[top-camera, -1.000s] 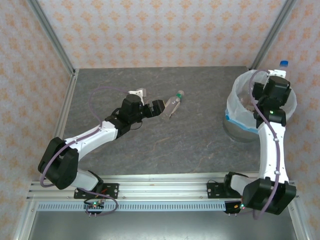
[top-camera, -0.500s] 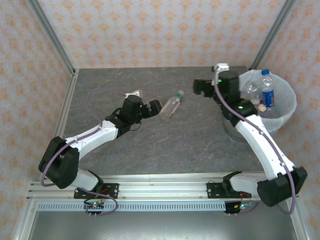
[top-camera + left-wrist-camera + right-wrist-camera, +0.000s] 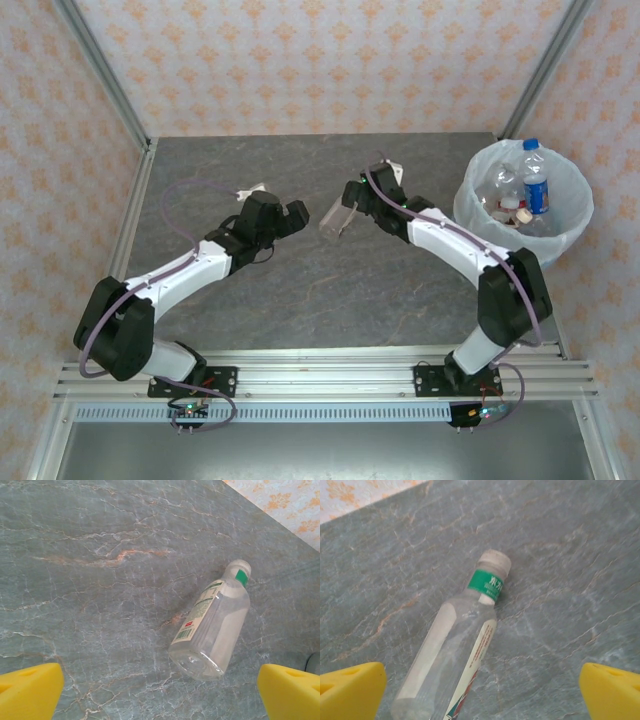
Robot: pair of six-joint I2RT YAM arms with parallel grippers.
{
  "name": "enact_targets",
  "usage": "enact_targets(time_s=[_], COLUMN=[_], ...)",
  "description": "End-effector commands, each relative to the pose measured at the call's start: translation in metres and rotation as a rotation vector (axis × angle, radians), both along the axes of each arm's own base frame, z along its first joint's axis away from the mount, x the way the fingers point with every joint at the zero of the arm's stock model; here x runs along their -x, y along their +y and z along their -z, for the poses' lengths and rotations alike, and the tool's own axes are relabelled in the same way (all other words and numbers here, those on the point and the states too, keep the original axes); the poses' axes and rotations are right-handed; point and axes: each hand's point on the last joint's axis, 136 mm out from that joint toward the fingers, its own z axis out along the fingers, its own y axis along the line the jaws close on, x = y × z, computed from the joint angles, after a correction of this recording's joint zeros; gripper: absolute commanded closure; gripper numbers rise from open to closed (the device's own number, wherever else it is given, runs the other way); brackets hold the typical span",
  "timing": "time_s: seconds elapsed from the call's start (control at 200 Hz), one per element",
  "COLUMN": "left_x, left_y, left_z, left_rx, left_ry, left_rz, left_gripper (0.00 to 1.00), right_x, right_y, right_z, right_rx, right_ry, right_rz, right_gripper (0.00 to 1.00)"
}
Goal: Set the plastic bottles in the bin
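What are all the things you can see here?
table: one, grey marbled, under everything.
bottle on the table: one, clear with a green neck band and a pale cap, lying mid-table.
bin: one, white bag lining, far right.
bottles in the bin: several, clear, one upright with a blue cap and label.
left gripper: one, black, yellow-tipped, open, left of the lying bottle.
right gripper: one, black, yellow-tipped, open, above the lying bottle.

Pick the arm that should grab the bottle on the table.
Right, probably. The right gripper, open, hangs over the bottle at its cap end, and the bin stands on that side. The left gripper, also open, sits by its base, farther from the bin.
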Motion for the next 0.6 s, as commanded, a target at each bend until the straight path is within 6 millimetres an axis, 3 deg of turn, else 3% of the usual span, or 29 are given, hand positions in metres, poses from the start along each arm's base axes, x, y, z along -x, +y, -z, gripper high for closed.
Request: enact_targets(time_s=[0.0,0.095,0.27,0.435,0.596], left_x=[0.002,0.001,0.000,0.000,0.001], left_y=[0.015,0.013,0.009,0.010,0.012], left_z=[0.000,0.004,0.009,0.012,0.013], left_rx=[-0.024,-0.019,-0.001,-0.006,-0.014], left_ry=[0.010,0.020,0.036,0.045,0.048], left_rz=[-0.052,-0.052,-0.049,-0.052,-0.053], left_gripper=[0.00,0.00,0.00,0.00,0.00], right_x=[-0.003,-0.007,-0.016,-0.027,-0.038], right_y=[0.014,0.013,0.033,0.040,0.036], right_z=[0.012,0.029,0.051,0.076,0.095], right_rx=[-0.039,-0.016,-0.027,-0.009,0.061], right_ry=[0.046,0.099,0.158,0.198,0.213], right_rz=[0.019,0.075,0.050,0.061,0.091], right_gripper=[0.01,0.01,0.01,0.01,0.01])
